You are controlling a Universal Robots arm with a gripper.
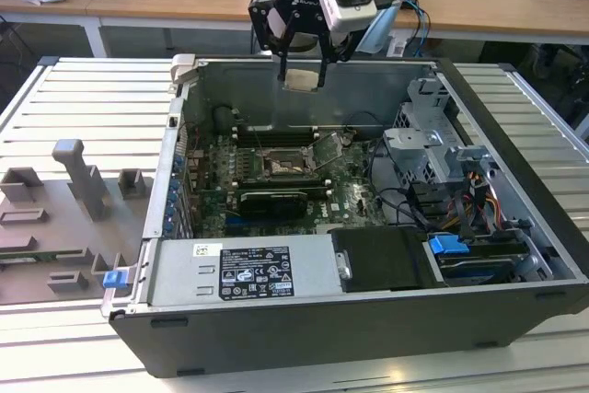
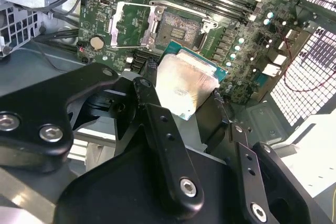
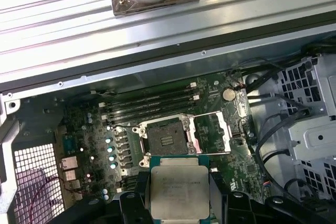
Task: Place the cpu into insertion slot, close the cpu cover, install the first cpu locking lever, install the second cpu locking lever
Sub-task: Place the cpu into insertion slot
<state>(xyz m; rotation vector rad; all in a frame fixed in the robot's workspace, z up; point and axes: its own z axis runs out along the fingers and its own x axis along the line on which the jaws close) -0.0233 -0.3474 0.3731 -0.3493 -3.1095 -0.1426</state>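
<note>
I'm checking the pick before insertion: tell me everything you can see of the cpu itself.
The silvery-grey square cpu is a small flat chip: a pale, smudged metal lid over a green board rim. The black claw grips two opposite edges, holding it in the air above the green motherboard, not in the open dark square insertion slot; nothing else touches it.

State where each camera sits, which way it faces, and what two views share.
Exterior view: off the arm, looking down into the open computer case; the gripper hangs above it.
First wrist view: on the arm, facing down at the insertion slot; the gripper holds the cpu.
Second wrist view: on the arm, angled along the gripper's black links toward the motherboard.
Both wrist views share the cpu, the slot and the open cpu cover.
</note>
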